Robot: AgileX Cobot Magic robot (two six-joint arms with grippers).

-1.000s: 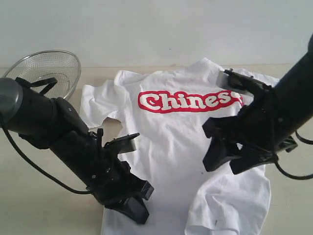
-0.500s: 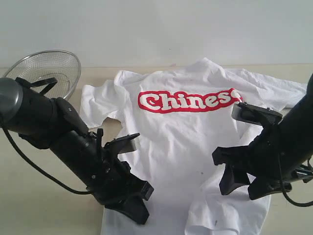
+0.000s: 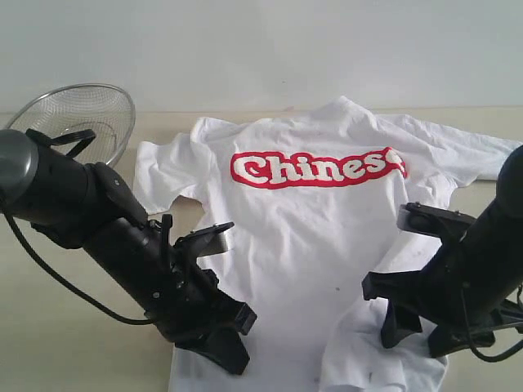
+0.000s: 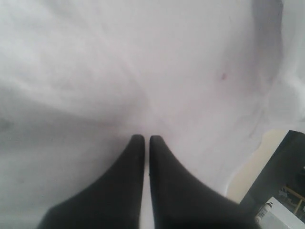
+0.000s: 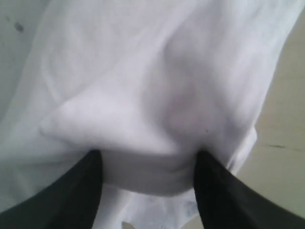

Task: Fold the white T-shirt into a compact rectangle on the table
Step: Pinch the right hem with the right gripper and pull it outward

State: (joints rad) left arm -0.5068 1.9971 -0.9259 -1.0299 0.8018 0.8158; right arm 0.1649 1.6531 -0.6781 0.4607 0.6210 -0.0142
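Shirt-folding at the hem: the white T-shirt lies spread across the middle of the pale worktop, red lettering up, its long axis running from upper frame to lower frame. At lower right the right fingers stand open astride a rumpled ridge of hem, the pair nearer that loose corner. At lower left the left fingers sit closed over the cloth; whether any fabric is pinched cannot be told.

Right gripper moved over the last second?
Yes. The right gripper has come away from the red lettering band, down the exterior view toward the near hem of the white T-shirt.
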